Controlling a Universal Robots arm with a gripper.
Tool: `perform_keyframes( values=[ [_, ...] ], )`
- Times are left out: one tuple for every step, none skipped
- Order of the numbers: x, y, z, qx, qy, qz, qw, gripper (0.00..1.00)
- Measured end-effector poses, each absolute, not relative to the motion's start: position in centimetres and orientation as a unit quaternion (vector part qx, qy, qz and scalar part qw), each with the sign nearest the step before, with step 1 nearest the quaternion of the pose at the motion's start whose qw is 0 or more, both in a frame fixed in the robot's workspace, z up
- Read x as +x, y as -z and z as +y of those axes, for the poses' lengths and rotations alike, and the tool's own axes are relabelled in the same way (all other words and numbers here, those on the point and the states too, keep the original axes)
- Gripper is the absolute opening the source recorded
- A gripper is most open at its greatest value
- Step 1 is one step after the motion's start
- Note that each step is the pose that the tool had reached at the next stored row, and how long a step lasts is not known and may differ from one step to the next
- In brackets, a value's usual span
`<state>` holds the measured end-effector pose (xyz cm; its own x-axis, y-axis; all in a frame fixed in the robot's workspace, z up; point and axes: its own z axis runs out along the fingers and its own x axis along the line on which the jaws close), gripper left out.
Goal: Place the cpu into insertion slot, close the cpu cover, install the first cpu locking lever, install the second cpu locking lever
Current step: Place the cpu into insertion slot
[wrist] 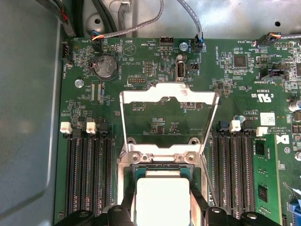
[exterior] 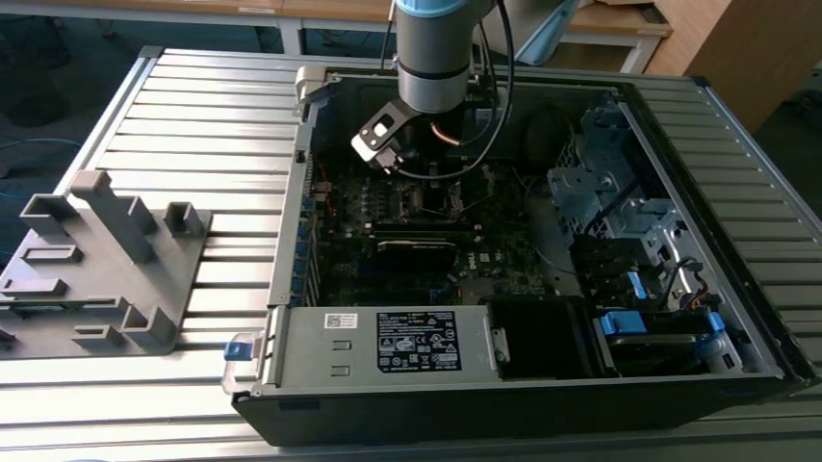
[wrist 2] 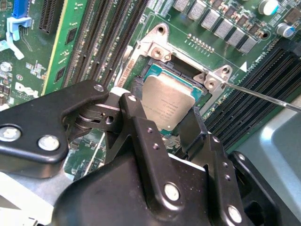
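Item: gripper [wrist 2: 162, 109], closed on the cpu [wrist 2: 171, 92]; we are gripping it by two opposite edges.
Item: insertion slot [wrist: 162, 165], lying directly under the gripper, with the cpu sitting in or just above it; we cannot tell which.
Item: cover [wrist: 169, 93], standing open just beyond the gripper.
Handling: we are judging that this step is calling for a level cpu, square to the rim, and no pressing.
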<state>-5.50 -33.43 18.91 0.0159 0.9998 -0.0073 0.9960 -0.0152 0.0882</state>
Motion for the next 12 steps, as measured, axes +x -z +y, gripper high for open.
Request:
perform_keyframes(
  values=[
    [-5.50,-18.90,-33.43,0.712,-0.028,0.701,0.034,0.54],
    [-5.50,-18.90,-33.43,0.712,-0.028,0.701,0.034,0.54],
    [-5.50,-18.90,-33.43,0.712,-0.028,0.701,0.034,0.54],
    [-5.50,-18.88,-33.43,0.712,-0.028,0.701,0.034,0.54],
    [-5.51,-18.84,-33.43,0.712,-0.028,0.701,0.034,0.54],
    [-5.51,-18.80,-33.44,0.712,-0.028,0.701,0.034,0.54],
    [-5.51,-18.81,-33.44,0.712,-0.028,0.701,0.034,0.54],
    [-5.51,-18.81,-33.45,0.712,-0.028,0.701,0.034,0.54],
    [-5.51,-18.80,-33.45,0.712,-0.028,0.701,0.034,0.54],
    [-5.51,-18.80,-33.45,0.712,-0.028,0.701,0.034,0.54],
    [-5.52,-18.81,-33.45,0.712,-0.028,0.701,0.034,0.54],
    [-5.52,-18.81,-33.45,0.712,-0.028,0.701,0.034,0.54]
  ],
)
